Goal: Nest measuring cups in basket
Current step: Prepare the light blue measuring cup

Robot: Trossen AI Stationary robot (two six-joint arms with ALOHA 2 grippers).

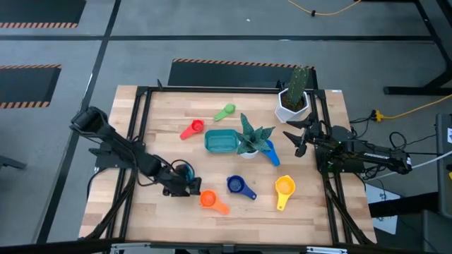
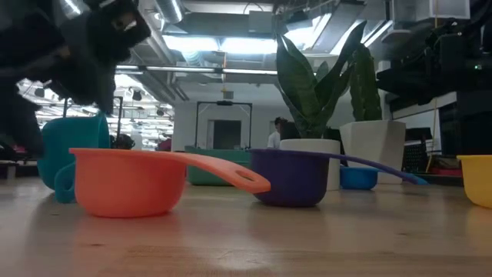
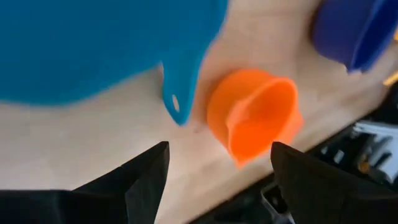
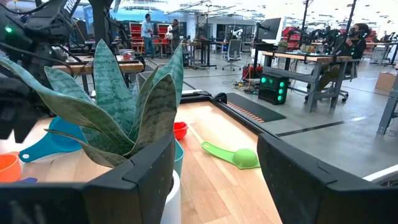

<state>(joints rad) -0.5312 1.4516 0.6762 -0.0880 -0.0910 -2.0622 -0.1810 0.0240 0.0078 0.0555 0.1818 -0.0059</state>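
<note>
My left gripper is open and low near the table's near edge. Past its fingers lie a light blue cup with its handle, and the orange cup on the wood. The dark blue cup and yellow cup sit further right. The red cup and green cup lie beyond the teal basket. Another blue cup lies beside the spiky plant. My right gripper is open, right of that plant.
A white pot with a cactus stands at the far right corner. The spiky plant's leaves rise right in front of my right gripper. Bare wood lies along the near edge and in the far left part of the table.
</note>
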